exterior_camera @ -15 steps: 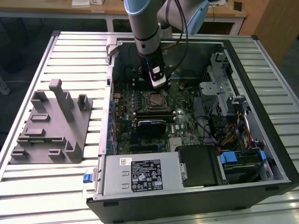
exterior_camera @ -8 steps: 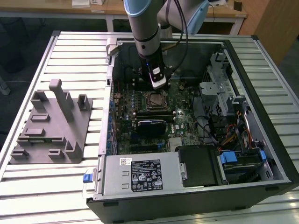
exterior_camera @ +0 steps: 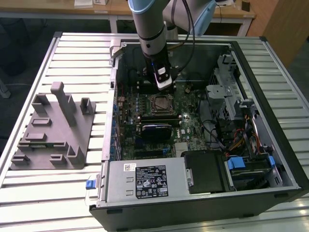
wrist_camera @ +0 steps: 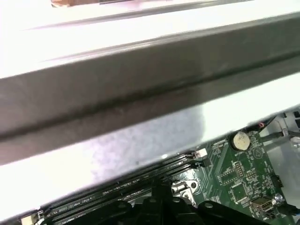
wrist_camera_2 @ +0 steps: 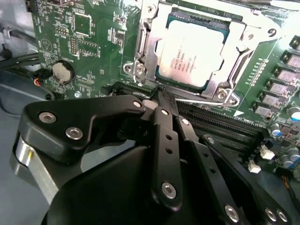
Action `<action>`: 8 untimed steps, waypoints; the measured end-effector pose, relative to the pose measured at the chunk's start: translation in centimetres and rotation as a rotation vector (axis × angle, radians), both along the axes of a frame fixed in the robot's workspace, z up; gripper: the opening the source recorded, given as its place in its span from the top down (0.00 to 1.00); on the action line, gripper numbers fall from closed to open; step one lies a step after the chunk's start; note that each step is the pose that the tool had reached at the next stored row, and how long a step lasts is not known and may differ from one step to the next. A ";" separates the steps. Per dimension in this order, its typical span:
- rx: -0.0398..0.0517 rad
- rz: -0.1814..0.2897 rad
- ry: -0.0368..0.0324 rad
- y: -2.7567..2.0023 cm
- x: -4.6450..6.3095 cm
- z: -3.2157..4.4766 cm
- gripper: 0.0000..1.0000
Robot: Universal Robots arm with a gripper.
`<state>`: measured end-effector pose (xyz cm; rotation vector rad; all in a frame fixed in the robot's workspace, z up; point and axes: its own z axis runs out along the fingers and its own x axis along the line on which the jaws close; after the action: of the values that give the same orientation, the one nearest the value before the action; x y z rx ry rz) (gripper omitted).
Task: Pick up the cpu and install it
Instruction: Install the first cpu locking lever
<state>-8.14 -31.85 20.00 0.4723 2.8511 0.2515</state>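
Second wrist view gives us the cpu (wrist_camera_2: 194, 52) lying flat in its socket (wrist_camera_2: 145, 44) on the motherboard (wrist_camera_2: 84, 42), metal top facing up; being square, it has no long axis we can name. We see the end effector (wrist_camera_2: 161, 96) just beside the socket's edge, apart from the cpu, its fingers (wrist_camera_2: 165, 136) pressed together with nothing between them. From the exterior view, we find the end effector (exterior_camera: 163, 83) inside the open computer case (exterior_camera: 270, 159) on the table (exterior_camera: 77, 48), near the cpu (exterior_camera: 160, 103).
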 end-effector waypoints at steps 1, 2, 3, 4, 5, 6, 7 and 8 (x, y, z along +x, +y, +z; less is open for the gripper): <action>0.0020 0.000 0.0000 0.03 0.0 0.02 0.89; 0.0042 0.000 0.0000 0.07 0.0 0.02 0.89; 0.0072 0.000 0.0002 0.12 0.0 0.02 0.89; 0.0114 0.000 0.0005 0.18 0.0 0.02 0.89; 0.0158 0.000 0.0009 0.23 0.0 0.02 0.89; 0.0201 0.000 0.0013 0.27 0.0 0.02 0.89; 0.0230 0.000 0.0016 0.28 0.0 0.02 0.89; 0.0234 0.000 0.0015 0.29 0.0 0.02 0.89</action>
<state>-8.14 -31.57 20.02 0.4773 2.8525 0.2849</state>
